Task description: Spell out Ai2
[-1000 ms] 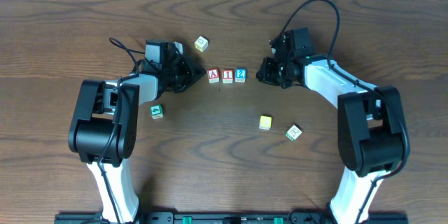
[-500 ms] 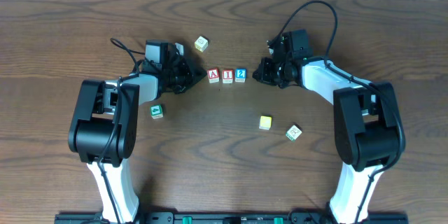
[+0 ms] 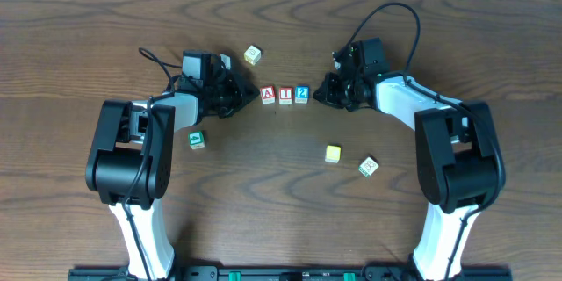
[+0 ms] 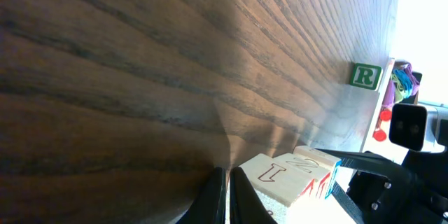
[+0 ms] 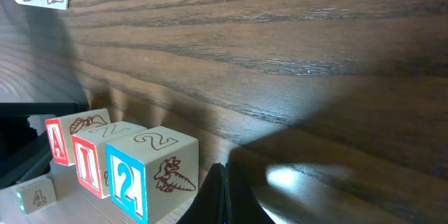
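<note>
While left end effector (image 3: 253,97) & right end effector (image 3: 318,95) sit closed, Ai2 cubes (image 3: 285,96) line up edge-to-edge.

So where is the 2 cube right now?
Overhead, the blue 2 cube sits at the right end of the row, beside the I cube, with the right pincer just beyond it.

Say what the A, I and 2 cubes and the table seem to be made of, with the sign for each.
A cube, I cube and 2 cube: probably pale wood, matte, with printed coloured faces and line drawings. Table: dark wood or wood-look laminate, semi-gloss; grain lines and a bright reflection show.
</note>
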Motion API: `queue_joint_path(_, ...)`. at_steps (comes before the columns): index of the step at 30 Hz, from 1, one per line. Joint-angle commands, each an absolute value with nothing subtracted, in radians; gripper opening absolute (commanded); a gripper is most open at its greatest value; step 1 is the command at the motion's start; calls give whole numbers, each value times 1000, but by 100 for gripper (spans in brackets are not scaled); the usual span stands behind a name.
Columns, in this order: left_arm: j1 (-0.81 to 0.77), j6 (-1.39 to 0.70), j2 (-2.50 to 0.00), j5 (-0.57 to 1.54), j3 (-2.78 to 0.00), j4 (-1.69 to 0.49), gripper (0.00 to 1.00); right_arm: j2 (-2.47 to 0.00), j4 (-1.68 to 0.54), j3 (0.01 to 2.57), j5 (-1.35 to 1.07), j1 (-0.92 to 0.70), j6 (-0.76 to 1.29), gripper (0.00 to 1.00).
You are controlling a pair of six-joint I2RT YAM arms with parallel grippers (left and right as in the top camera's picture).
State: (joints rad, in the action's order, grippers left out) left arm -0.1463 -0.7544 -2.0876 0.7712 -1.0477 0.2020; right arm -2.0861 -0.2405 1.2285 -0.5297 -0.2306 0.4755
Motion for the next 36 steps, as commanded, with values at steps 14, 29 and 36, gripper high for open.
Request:
queue_joint_path(14,-151,-718,-2113,779,-1052,199,6,-2112,-207,1225,-532,-269,494,1)
queue_joint_path(29,-161,-714,-2113,787,-1064,231,6,-2112,-186,1225,-531,-270,494,1)
queue_joint_path(36,-179,-713,-2113,787,-1064,230,6,-2112,-186,1225,-532,-270,494,1)
